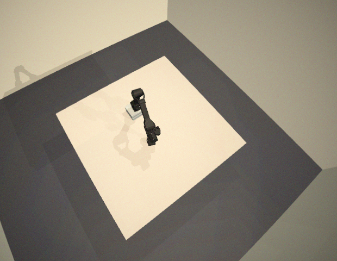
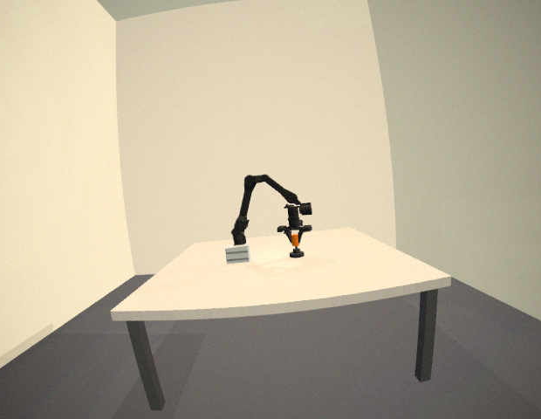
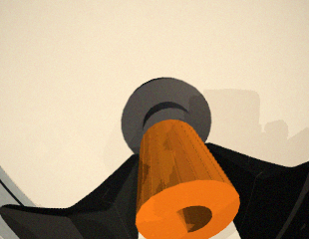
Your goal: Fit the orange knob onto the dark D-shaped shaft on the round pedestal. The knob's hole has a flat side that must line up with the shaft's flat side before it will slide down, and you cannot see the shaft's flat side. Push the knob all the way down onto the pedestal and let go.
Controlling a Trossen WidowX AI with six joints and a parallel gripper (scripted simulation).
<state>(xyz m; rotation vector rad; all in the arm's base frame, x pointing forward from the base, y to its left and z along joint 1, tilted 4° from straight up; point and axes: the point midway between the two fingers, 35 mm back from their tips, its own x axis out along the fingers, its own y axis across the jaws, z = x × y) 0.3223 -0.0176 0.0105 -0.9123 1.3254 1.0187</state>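
Observation:
The orange knob (image 2: pixel 295 239) (image 3: pixel 174 159) is upright and ribbed, with a hole with a flat side in its top face. My gripper (image 2: pixel 295 243) (image 3: pixel 171 155) is shut on the knob, one black finger on each side. Below it is the round dark pedestal (image 2: pixel 296 254) (image 3: pixel 137 102). A short dark stretch shows between the knob's bottom and the pedestal's base in the exterior view, so the knob is not down on the base. How far the shaft is inside the knob is hidden. In the top view the arm hides knob and pedestal.
A pale grey block (image 1: pixel 133 114) (image 2: pixel 237 254) (image 3: pixel 6 191) with dark stripes is at the arm's base. The arm (image 1: pixel 145 112) (image 2: pixel 279 188) arches from there over the pale table top (image 1: pixel 177 174) (image 2: pixel 352 279). Shadows of the arm fall on the table.

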